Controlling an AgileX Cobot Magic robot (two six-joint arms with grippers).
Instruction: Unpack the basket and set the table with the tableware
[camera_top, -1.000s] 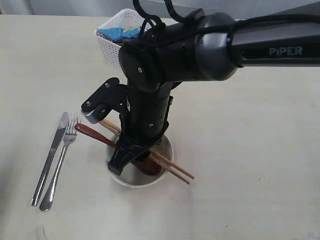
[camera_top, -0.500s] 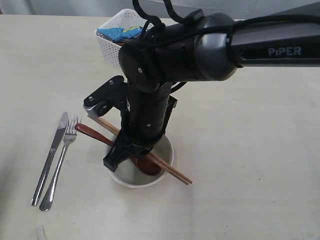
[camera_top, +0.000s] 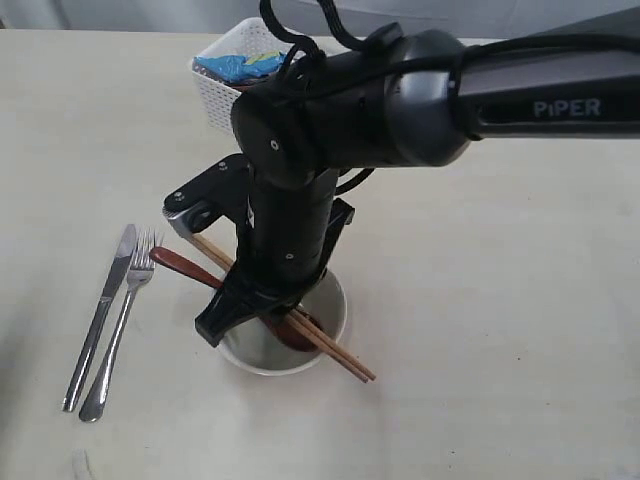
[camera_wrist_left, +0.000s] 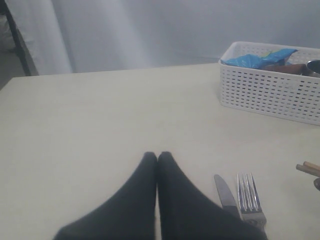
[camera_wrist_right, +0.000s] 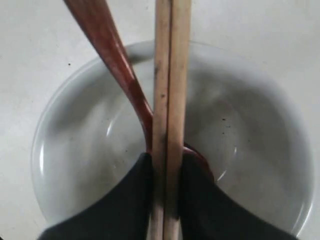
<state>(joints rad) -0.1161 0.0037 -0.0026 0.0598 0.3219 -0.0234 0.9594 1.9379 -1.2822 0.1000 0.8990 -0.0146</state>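
1. Right gripper (camera_wrist_right: 166, 167): pinching the pair of pale wooden chopsticks (camera_wrist_right: 167, 75), held side by side above the round off-white bowl (camera_wrist_right: 55, 130).
2. Step in hand, as I read it: straighten the chopsticks together and leave them lying across the bowl. Keep the pair parallel, and let go of them where they are, across the rim of the bowl.
3. In the way: the dark red wooden spoon (camera_wrist_right: 107, 45), its head inside the bowl and its handle crossing just beside the chopsticks. I cannot tell whether they touch. A sideways drag could tip it out.
4. Steel knife (camera_top: 98, 320) and steel fork (camera_top: 118, 330) lie together on the bowl's other side.
5. Left gripper (camera_wrist_left: 157, 159): pressed together and empty, above bare surface.
6. White lattice plastic basket (camera_top: 220, 100) at the far edge, blue chip bag (camera_top: 235, 66) inside.
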